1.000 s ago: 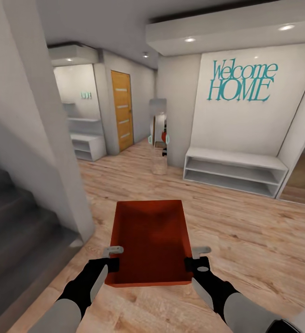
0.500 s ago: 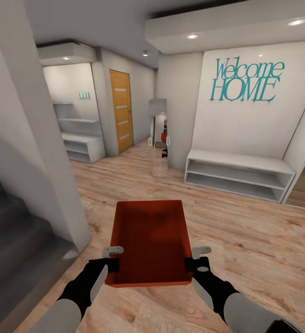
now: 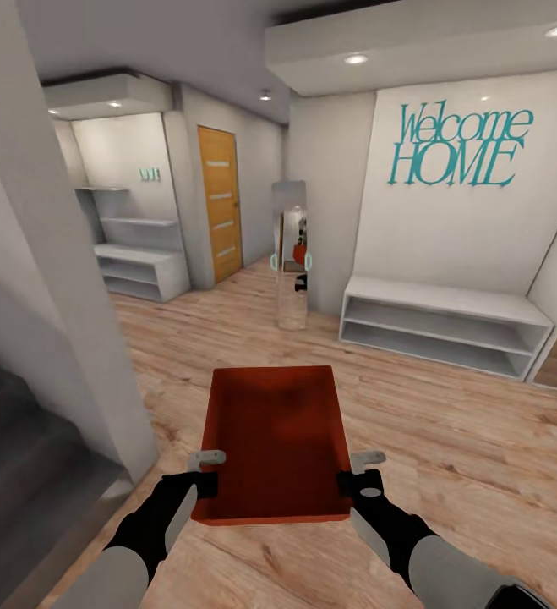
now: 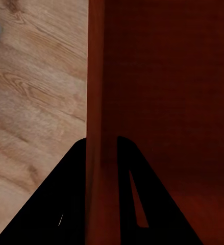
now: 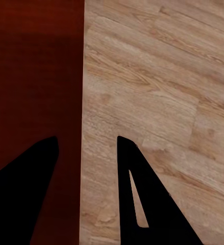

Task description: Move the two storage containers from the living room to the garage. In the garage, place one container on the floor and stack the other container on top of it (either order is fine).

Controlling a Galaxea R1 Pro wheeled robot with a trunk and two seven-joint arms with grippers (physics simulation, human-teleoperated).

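A red-orange storage container (image 3: pixel 275 440) is held up in front of the robot, over the light wood-plank floor (image 3: pixel 447 440), open side up and pretty much level. Nothing can be seen inside it.

It's gripped from both sides near its closer end. The left gripper (image 3: pixel 204 470) is clamped on the left wall, and in the left wrist view the left gripper (image 4: pixel 101 148) has that wall pinched narrow between the two dark fingers (image 4: pixel 134 173), one inside the bin and one outside. The right gripper (image 3: pixel 359 472) is placed on the right wall the same way; in the right wrist view the right gripper (image 5: pixel 86 148) has its fingers (image 5: pixel 134 184) set wider, with the wall's edge running between them, so actual contact can't quite be made out there, though the bin is clearly carried on that side too.

Further out, a hallway is seen. A white low shelf unit (image 3: pixel 443 326) is set against the right-hand wall under teal "Welcome HOME" lettering (image 3: pixel 460 145). A tall narrow mirror (image 3: pixel 292 254) is stood straight ahead, beside an orange-brown wooden door (image 3: pixel 220 203). More white shelving (image 3: pixel 139 266) is found in the alcove at the left, and dark grey stairs (image 3: pixel 16 457) are visible at the near left behind a white pillar (image 3: pixel 50 279).
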